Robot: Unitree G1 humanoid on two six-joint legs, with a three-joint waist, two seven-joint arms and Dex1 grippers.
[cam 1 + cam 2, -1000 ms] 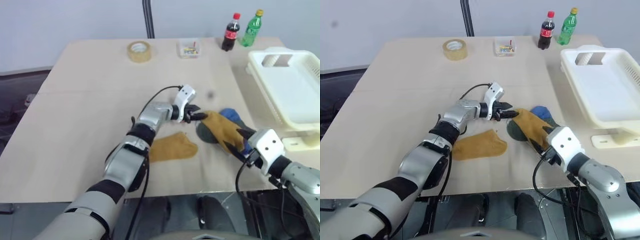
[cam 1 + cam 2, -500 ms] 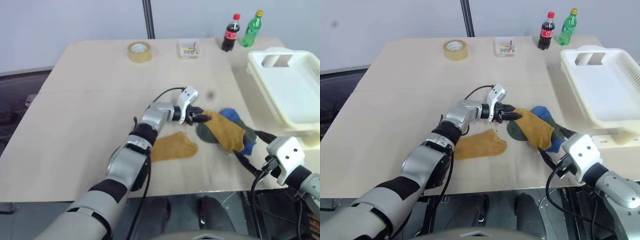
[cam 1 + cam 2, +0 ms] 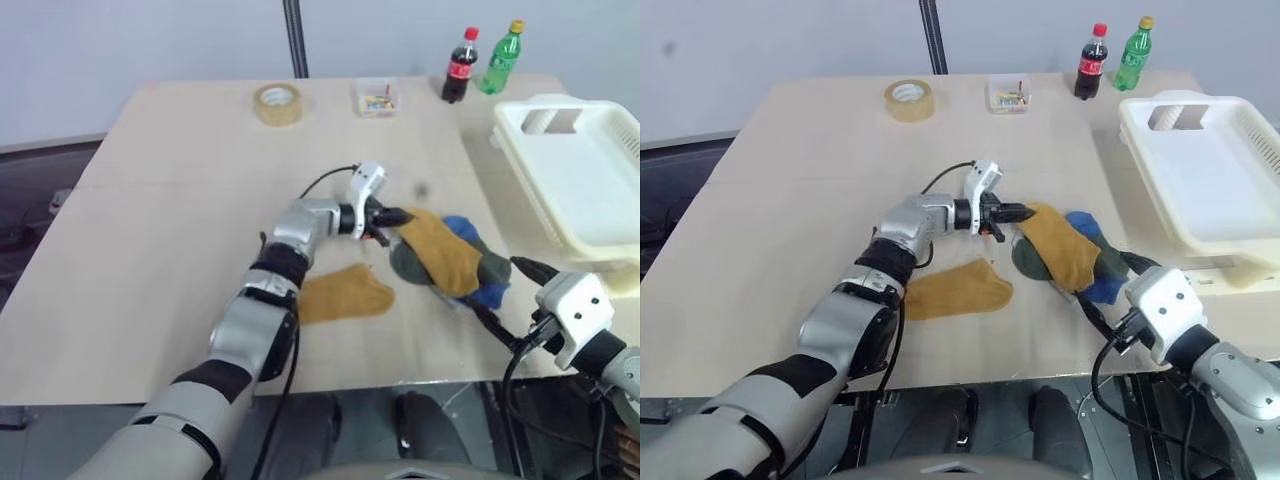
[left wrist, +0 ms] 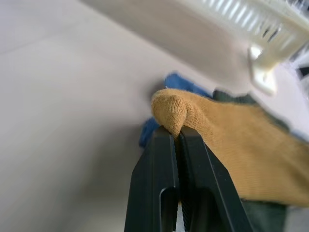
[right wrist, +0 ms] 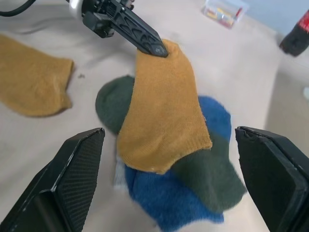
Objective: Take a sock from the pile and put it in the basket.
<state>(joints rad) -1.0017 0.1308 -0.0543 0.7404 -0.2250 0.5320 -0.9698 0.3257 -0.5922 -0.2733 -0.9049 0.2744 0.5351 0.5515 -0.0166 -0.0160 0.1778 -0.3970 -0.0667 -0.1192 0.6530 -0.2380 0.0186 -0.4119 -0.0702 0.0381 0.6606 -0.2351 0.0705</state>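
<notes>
The pile [image 3: 450, 262] lies right of the table's middle: a mustard yellow sock [image 3: 440, 250] on top of a dark grey-green one [image 5: 112, 104] and a bright blue one [image 5: 166, 193]. My left gripper [image 3: 395, 216] is shut on the mustard sock's far tip and holds that end slightly off the table. Near the front edge, my right gripper [image 3: 510, 297] stands open, at the pile's right end. A second mustard sock [image 3: 345, 295] lies flat to the pile's left. The white basket [image 3: 580, 190] sits at the table's right edge.
Along the far edge stand a tape roll [image 3: 279, 102], a small clear box [image 3: 377, 97], a cola bottle [image 3: 460, 65] and a green bottle [image 3: 504, 56]. The basket's foot [image 3: 610, 280] juts out close to my right gripper.
My left gripper has shut on the mustard sock's tip and raised it a little. My right gripper has opened, let go of that sock and drawn back toward the table's front edge.
</notes>
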